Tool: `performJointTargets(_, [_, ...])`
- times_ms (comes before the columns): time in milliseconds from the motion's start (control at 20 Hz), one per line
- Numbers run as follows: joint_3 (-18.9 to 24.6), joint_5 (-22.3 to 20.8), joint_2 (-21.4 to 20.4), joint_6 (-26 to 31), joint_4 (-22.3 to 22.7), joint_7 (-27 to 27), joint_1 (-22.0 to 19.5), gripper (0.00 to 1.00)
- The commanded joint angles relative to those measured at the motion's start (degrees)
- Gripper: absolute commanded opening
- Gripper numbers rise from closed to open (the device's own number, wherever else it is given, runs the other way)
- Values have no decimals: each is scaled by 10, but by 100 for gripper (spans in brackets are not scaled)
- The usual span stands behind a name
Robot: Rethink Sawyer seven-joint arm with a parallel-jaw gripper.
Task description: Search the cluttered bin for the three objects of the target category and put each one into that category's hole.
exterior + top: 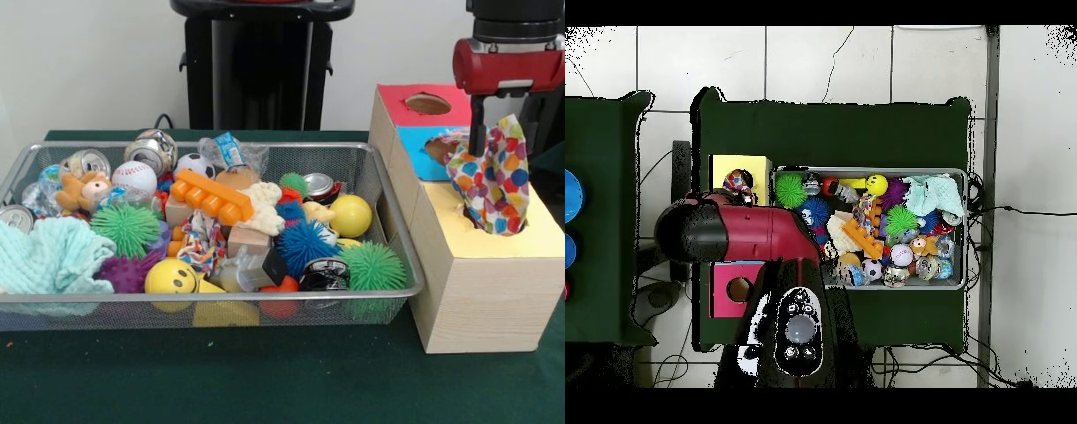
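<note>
At about nine o'clock in the front view sits the wire bin [399,291] on the green counter [265,380], full of balls, cans and spiky toys; one more dotted cloth [201,240] seems to poke out near its middle, though I cannot be sure. At about three o'clock stands the yellow-topped box [481,291], and the gripper [478,141] hangs over it with its jaws clenched on a dotted fabric piece [496,177]. The cloth is whitish with bright red, blue, yellow and green dots, soft and floppy, and its bottom end dips into the hole, which it hides. To do this step well, I think the arm should go a bit lower and let go only when most of the cloth is inside, so no corner catches on the rim.
</note>
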Motion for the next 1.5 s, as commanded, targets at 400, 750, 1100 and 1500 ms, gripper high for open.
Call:
performJointTargets(400, [43, 17, 23, 23, 36, 96, -14, 100])
performJointTargets(750, [46, 20, 18, 22, 43, 96, -16, 100])
performJointTargets(1100, [37, 24, 15, 31, 44, 104, -12, 0])
performJointTargets(1500, [40, 19, 17, 26, 39, 93, -15, 0])
